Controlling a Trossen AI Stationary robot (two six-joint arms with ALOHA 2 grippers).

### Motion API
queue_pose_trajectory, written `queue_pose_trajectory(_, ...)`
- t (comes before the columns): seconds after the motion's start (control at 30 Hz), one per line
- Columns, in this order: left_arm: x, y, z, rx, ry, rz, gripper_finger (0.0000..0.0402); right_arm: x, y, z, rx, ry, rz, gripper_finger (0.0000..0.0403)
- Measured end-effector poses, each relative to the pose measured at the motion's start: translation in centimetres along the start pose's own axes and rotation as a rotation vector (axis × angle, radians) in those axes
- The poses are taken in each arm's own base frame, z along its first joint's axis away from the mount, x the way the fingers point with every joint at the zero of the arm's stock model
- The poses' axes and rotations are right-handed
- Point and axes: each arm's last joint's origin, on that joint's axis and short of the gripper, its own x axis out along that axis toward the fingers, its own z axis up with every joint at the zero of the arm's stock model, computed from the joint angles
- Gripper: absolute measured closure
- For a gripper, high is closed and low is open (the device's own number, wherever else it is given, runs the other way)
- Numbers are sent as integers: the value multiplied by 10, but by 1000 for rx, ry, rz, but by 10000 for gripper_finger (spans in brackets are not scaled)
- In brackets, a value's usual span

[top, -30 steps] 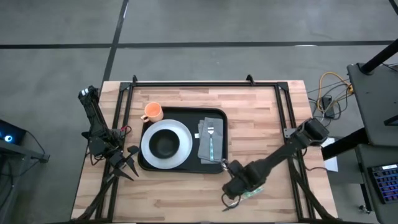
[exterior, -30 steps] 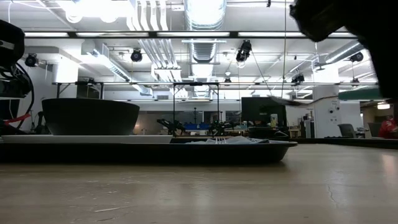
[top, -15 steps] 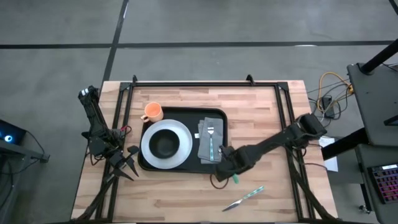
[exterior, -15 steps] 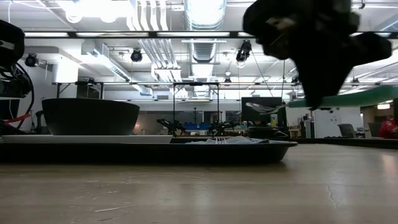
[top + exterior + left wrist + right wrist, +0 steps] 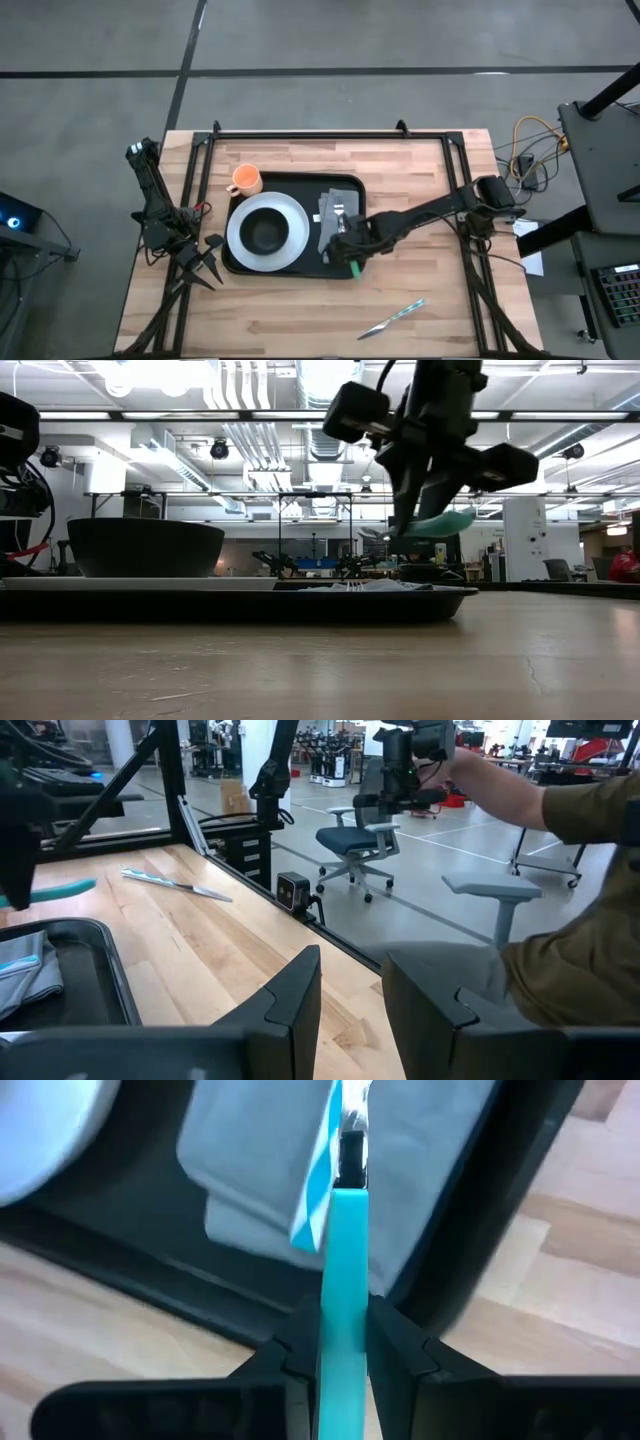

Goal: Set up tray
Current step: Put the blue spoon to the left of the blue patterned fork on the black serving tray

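Observation:
The black tray (image 5: 290,182) lies mid-table. On it sit a white plate (image 5: 240,228) with a black bowl (image 5: 265,233), an orange cup (image 5: 244,180) at its far left corner, and a grey napkin (image 5: 332,232) with a fork (image 5: 340,213). My right gripper (image 5: 345,248) hovers over the tray's near right corner, shut on a teal-handled spoon (image 5: 343,1260). A teal-handled knife (image 5: 393,318) lies flat on the wood near the table's near edge. My left gripper (image 5: 210,258) waits open at the table's left side, beside the tray. My right gripper pinches the spoon's teal handle (image 5: 343,1295) between its two fingers (image 5: 395,1345). The handle runs forward along the fingers, with its metal end over the napkin. The spoon is lifted clear above the tray's rim and lies roughly level in the low view (image 5: 442,522).
Bare wood lies to the right of and nearer than the tray. A black frame rail runs along the table's far edge and sides (image 5: 330,134). In the left wrist view a person in a brown shirt (image 5: 570,950) stands beyond the table, among office chairs.
My right gripper has travelled from above the knife near the table's near edge toward the far left. It has carried the spoon over the tray's near right corner. The knife has stayed on the wood and now shows in the open.

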Motion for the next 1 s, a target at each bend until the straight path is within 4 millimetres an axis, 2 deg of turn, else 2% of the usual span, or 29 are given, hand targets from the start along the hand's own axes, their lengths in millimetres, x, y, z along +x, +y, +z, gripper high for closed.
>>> queue_pose_trajectory(0.33, 0, 0, 0, 0, 0, 0, 311, 0, 4, 5, 161, -60, 43, 362)
queue_pose_trajectory(0.57, 0, 0, 0, 0, 0, 0, 311, 0, 14, 10, 219, -144, 152, 362)
queue_pose_trajectory(0.73, 0, 0, 0, 0, 0, 0, 311, 19, 20, 17, 232, -165, 140, 362)
queue_pose_trajectory(0.87, 0, 0, 0, 0, 0, 1, 311, 34, 34, 30, 184, -148, 126, 362)
queue_pose_trajectory(1.0, 0, 0, 0, 0, -1, 1, 311, 36, 45, 44, 162, -167, 134, 362)
